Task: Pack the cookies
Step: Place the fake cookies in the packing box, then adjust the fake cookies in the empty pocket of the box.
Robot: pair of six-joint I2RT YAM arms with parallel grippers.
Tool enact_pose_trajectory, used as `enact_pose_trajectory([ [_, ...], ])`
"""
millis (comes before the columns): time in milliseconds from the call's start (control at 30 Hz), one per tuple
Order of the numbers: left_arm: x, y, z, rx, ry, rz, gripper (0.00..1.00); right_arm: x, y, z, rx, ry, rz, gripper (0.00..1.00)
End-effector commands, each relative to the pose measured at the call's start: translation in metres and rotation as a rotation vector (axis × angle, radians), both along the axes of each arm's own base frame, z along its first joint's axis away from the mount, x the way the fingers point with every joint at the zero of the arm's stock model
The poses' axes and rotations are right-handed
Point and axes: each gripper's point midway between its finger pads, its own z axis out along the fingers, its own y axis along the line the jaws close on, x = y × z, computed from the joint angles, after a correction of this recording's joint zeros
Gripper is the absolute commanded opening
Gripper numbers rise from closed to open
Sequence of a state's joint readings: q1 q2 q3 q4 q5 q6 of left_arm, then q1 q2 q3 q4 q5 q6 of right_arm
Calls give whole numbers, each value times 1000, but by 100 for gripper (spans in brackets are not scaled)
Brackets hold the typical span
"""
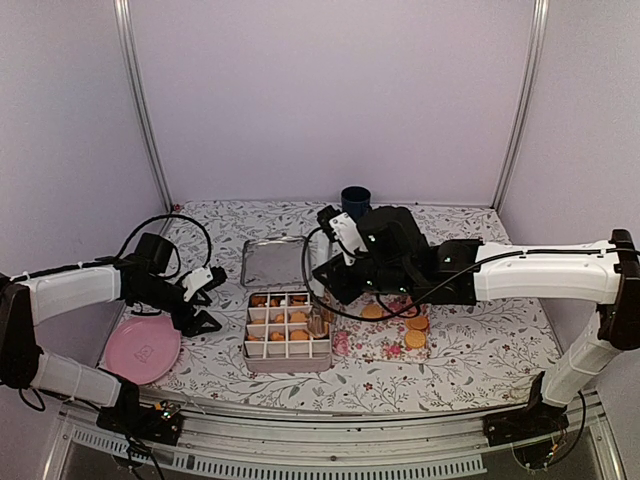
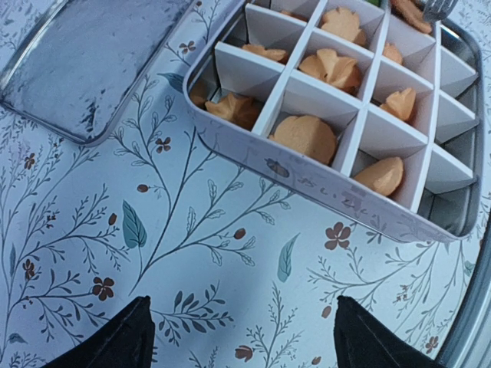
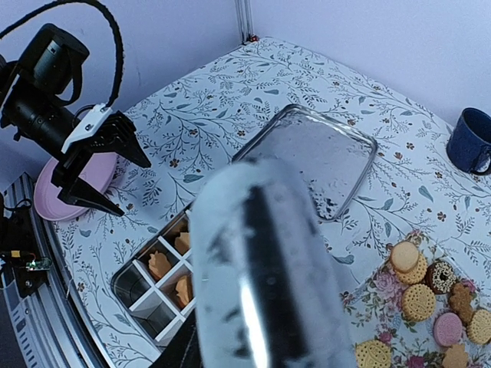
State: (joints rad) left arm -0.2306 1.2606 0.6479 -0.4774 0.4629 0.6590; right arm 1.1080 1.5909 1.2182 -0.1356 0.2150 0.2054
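Two arms reach over the flowered table (image 1: 480,360) from opposite sides of the tin (image 1: 288,358), which I judge stops them crowding each other. That tin sits mid-table where both can reach it. Its lid (image 1: 275,262) lies flat just behind, so the grid is open from above. A pink plate (image 1: 143,350) rests far left, well apart from the packing. A napkin (image 1: 372,342) lies just right of the tin, which makes each carry short. My left gripper (image 2: 242,307) hovers just left of the tin, jaws wide and empty, parked clear as I read it. My right gripper (image 1: 324,268) hangs over the tin's right edge. A blurred shiny shape blocks its own camera, so I cannot tell whether it grips anything. Orange cookies (image 2: 305,138) fill several cells, and the near-right cells look bare. More cookies (image 3: 418,301) wait on the napkin
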Motion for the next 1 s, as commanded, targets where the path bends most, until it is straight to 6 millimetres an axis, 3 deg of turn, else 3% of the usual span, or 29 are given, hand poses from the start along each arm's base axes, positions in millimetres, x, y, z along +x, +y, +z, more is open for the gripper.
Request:
enact_pose_trajectory([
  [0, 5, 0, 9, -11, -24, 1, 81, 3, -6, 53, 102, -79, -32, 34],
  [167, 5, 0, 9, -17, -23, 0, 81, 8, -7, 55, 96, -96, -31, 32],
  [400, 5, 1, 10, -11, -33, 3, 81, 10, 10, 44, 55, -97, 51, 33],
  [633, 4, 1, 9, -9, -29, 3, 81, 13, 21, 27, 0, -78, 156, 34],
  [967, 5, 1, 9, -8, -25, 4, 81, 13, 20, -4, -62, -10, 234, 35],
])
